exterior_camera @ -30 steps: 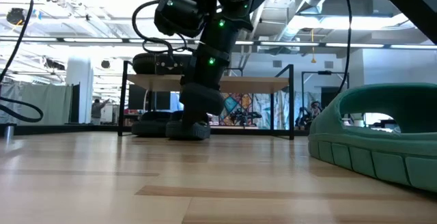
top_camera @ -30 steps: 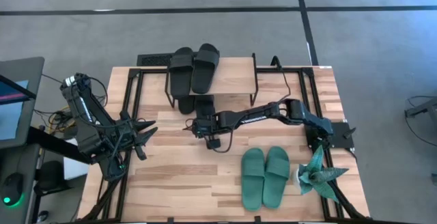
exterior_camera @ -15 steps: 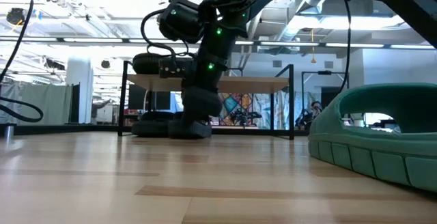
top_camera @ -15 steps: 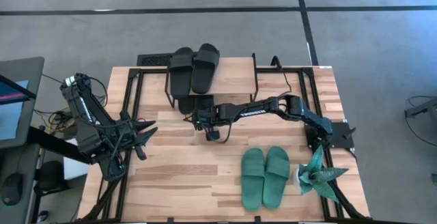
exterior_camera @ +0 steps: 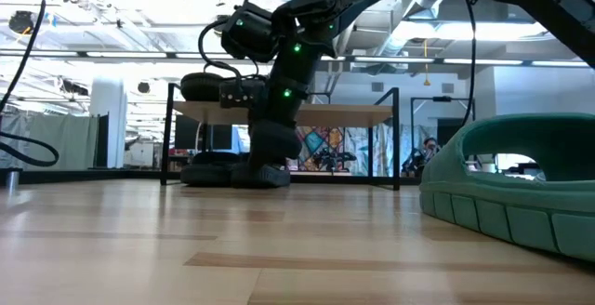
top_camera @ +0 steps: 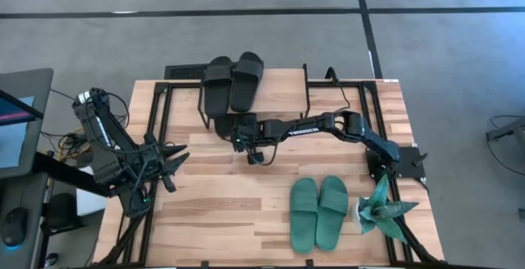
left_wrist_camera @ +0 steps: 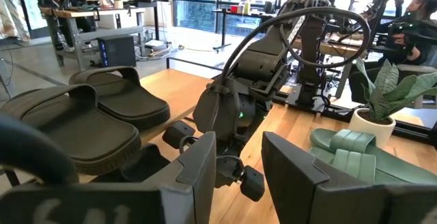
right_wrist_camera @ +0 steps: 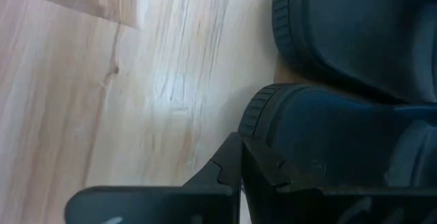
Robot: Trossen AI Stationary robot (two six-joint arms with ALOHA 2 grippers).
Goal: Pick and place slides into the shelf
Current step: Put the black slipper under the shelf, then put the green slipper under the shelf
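Right end effector [top_camera: 239, 134] pushed a black slide [right_wrist_camera: 334, 138] at the shelf [top_camera: 279, 84] front, beside its twin underneath; long axis pointed toward the table's far edge. Left end effector [left_wrist_camera: 235, 166] waited half-open near the left edge, farther off.

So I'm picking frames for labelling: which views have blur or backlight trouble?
Low view: the near teal slide is soft, and bright ceiling lights and windows silhouette the right arm. Right wrist view: the black slide fills the frame, soft. High view: evenly lit.
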